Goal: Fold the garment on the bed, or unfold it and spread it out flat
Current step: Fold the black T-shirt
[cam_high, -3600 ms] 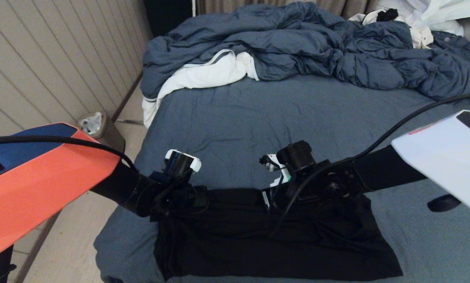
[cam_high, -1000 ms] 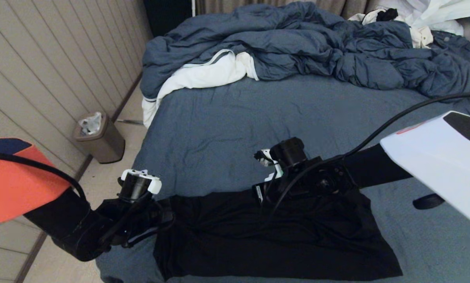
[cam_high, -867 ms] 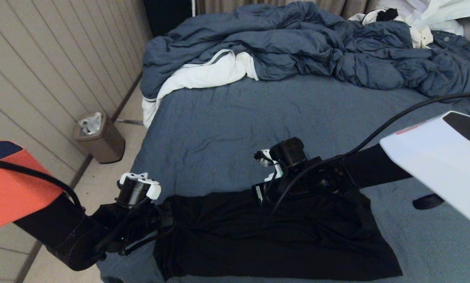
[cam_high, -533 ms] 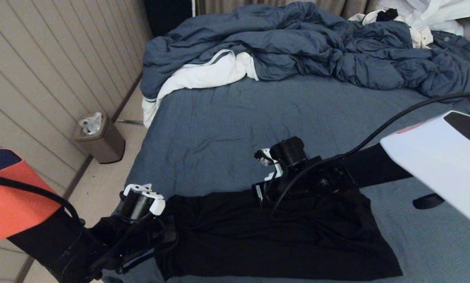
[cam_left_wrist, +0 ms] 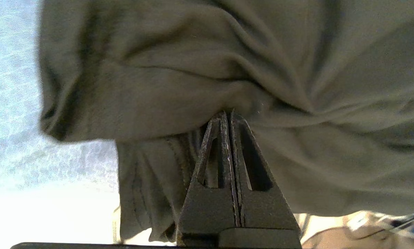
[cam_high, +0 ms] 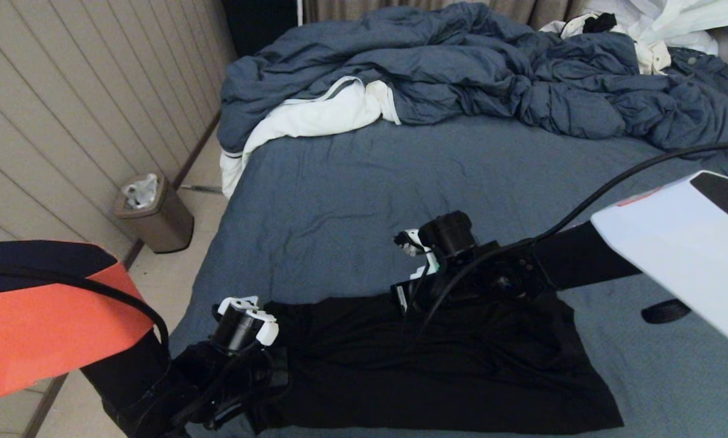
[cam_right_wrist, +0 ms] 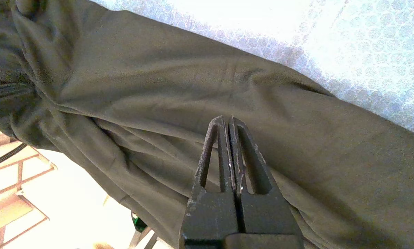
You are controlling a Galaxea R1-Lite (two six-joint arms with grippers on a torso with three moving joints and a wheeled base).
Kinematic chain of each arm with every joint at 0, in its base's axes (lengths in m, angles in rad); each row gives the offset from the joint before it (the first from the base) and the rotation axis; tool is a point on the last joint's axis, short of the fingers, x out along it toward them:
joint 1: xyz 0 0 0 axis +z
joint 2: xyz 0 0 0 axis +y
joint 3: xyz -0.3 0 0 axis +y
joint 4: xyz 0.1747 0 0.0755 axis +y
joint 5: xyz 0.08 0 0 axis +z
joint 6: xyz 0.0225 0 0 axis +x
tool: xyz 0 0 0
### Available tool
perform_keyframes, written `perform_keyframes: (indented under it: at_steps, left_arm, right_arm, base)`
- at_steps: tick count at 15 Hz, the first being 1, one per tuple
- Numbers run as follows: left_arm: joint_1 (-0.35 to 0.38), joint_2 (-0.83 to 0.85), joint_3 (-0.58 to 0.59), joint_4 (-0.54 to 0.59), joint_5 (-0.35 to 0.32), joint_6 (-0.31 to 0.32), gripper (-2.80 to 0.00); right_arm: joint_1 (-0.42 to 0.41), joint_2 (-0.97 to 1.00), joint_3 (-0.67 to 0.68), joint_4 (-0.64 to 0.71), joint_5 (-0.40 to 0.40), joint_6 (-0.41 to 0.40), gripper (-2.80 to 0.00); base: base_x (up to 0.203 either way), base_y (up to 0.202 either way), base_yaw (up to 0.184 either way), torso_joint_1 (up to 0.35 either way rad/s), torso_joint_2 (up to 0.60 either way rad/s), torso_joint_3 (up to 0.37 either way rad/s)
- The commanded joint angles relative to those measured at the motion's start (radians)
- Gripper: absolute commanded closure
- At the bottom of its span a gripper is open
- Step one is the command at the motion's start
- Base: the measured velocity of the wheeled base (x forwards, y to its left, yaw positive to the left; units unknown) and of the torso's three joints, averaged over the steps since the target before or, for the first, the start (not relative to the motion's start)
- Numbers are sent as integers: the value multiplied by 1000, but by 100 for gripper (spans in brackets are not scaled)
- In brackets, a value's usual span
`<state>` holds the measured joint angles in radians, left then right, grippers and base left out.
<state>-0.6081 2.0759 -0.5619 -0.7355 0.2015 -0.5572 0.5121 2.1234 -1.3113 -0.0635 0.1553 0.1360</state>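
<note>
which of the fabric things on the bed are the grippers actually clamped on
The black T-shirt, lying at the bed's near edge. Left gripper and right gripper pinch it; the blue duvet and white clothes pile lie far off.

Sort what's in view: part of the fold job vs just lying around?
Job: garment; bed; left gripper, shut on garment; right gripper, shut.
Lying around: duvet; white clothes pile; bin.

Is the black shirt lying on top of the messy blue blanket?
No, the garment lies on the bed's bare sheet, apart from the duvet.
</note>
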Motion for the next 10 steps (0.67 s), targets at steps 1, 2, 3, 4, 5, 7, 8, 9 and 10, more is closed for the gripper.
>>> perform_keyframes:
  at_steps: [1,2,3,4,5,7,8,9,10]
  left_arm:
    - [1,52,-3,-12,2,19,0]
    - [1,64,-8,-13,3,22,0]
    - [1,70,-23,-7,3,24,0]
    - [1,78,-37,0,3,29,0]
    - [1,91,-49,4,3,33,0]
    - [11,110,-81,13,3,37,0]
    - [22,111,-91,24,3,38,0]
    - [24,112,-95,27,3,41,0]
    - [25,104,-94,28,3,40,0]
  right_arm:
    - [0,0,1,-1,1,2,0]
    - [0,0,1,-1,2,2,0]
    - [0,0,1,-1,2,2,0]
    - [0,1,1,-2,1,1,0]
    - [0,1,3,-2,1,2,0]
    - [0,0,1,-2,1,2,0]
    - [0,-1,3,-2,1,1,0]
    - [0,-3,3,-2,1,1,0]
    - [0,-8,3,-1,-1,1,0]
  base:
    - [0,0,0,0,0,0]
    - [0,0,0,0,0,0]
    - [0,0,0,0,0,0]
    - [0,0,0,0,0,0]
    - [0,0,0,0,0,0]
    - [0,0,0,0,0,0]
    - [0,0,0,0,0,0]
    - [0,0,0,0,0,0]
    - [0,0,0,0,0,0]
